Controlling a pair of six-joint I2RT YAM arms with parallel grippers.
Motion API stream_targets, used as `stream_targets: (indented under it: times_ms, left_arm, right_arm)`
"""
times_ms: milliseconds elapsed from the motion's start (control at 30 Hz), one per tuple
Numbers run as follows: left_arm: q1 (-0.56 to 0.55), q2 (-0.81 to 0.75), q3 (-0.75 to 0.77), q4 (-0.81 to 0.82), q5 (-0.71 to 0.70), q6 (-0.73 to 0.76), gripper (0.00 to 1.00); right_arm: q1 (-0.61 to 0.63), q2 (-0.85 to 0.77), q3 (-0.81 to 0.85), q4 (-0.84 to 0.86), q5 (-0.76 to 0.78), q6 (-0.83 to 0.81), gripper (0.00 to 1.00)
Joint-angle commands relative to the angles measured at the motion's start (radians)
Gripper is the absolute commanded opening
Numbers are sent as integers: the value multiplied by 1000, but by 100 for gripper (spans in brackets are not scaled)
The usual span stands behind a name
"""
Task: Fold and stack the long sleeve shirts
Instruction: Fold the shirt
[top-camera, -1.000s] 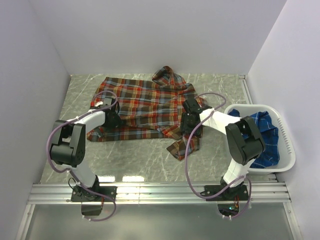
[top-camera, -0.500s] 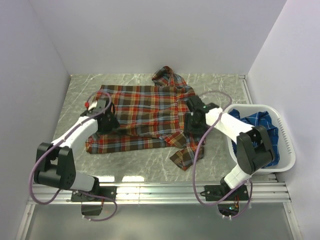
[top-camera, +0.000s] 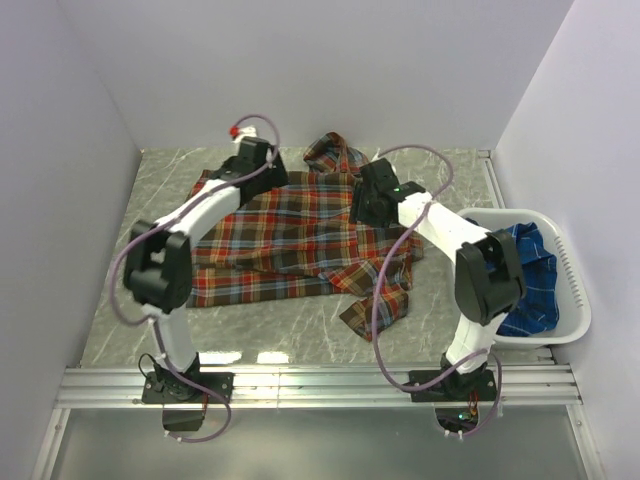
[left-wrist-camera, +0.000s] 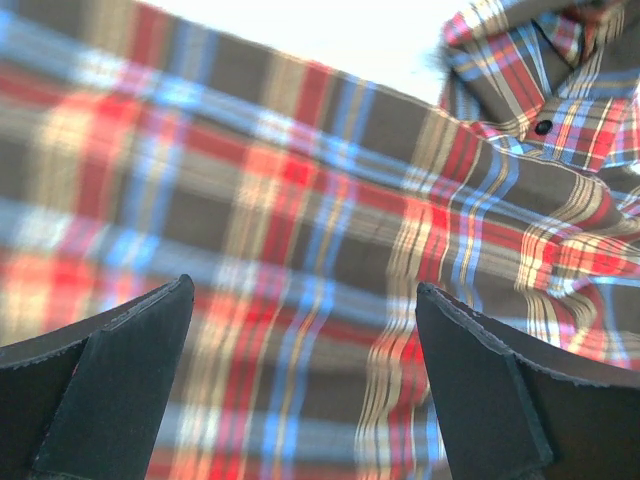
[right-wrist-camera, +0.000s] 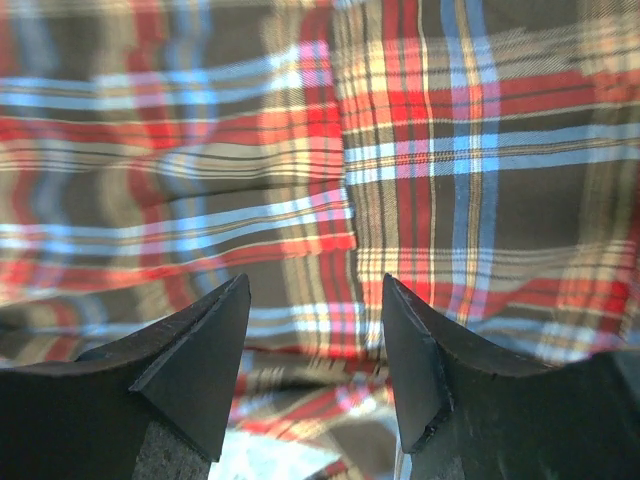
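Note:
A red-orange plaid shirt (top-camera: 290, 235) lies spread and partly folded on the marble table, collar (top-camera: 335, 152) toward the right. A blue plaid shirt (top-camera: 528, 275) is bunched in the white basket at the right. My left gripper (top-camera: 255, 165) hovers over the shirt's back edge, jaws wide open and empty; the left wrist view shows plaid cloth (left-wrist-camera: 300, 230) between its fingers (left-wrist-camera: 120, 380). My right gripper (top-camera: 372, 198) hangs over the shirt's back right part, open, nothing held; plaid cloth (right-wrist-camera: 320, 200) fills the right wrist view.
The white plastic basket (top-camera: 572, 290) stands at the table's right edge. White walls close in the table on the left, back and right. A sleeve end (top-camera: 372, 308) of the red shirt trails toward the front, just left of the right arm's base.
Both arms have swung from the shirt's front half toward the back wall. The shirt's lower edge now lies nearer the front, and the cloth has shifted.

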Motion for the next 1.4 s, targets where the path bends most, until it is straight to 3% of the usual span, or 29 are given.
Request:
stream_targets:
  times_ms: [0, 133, 333, 867, 1100, 1267, 1367]
  left_arm:
    - [-23, 108, 113, 113, 28, 81, 99]
    - [-23, 226, 194, 166, -10, 94, 99]
    - [-18, 379, 271, 103, -91, 85, 99]
    - [52, 370, 114, 32, -96, -76, 99]
    - [54, 314, 134, 15, -79, -81, 99]
    - [52, 150, 108, -23, -52, -100, 99]
    - [39, 12, 14, -38, -33, -103, 99]
  right_arm:
    - [-1, 34, -24, 60, 8, 4, 63]
    - [5, 75, -61, 80, -5, 1, 63]
    - [25, 128, -115, 56, -38, -5, 66]
    - [50, 100, -274, -72, -106, 6, 67]
    - [50, 28, -222, -90, -86, -16, 67]
    - [62, -131, -153, -116, -42, -55, 67]
    - [96, -220, -164, -153, 13, -69, 67]
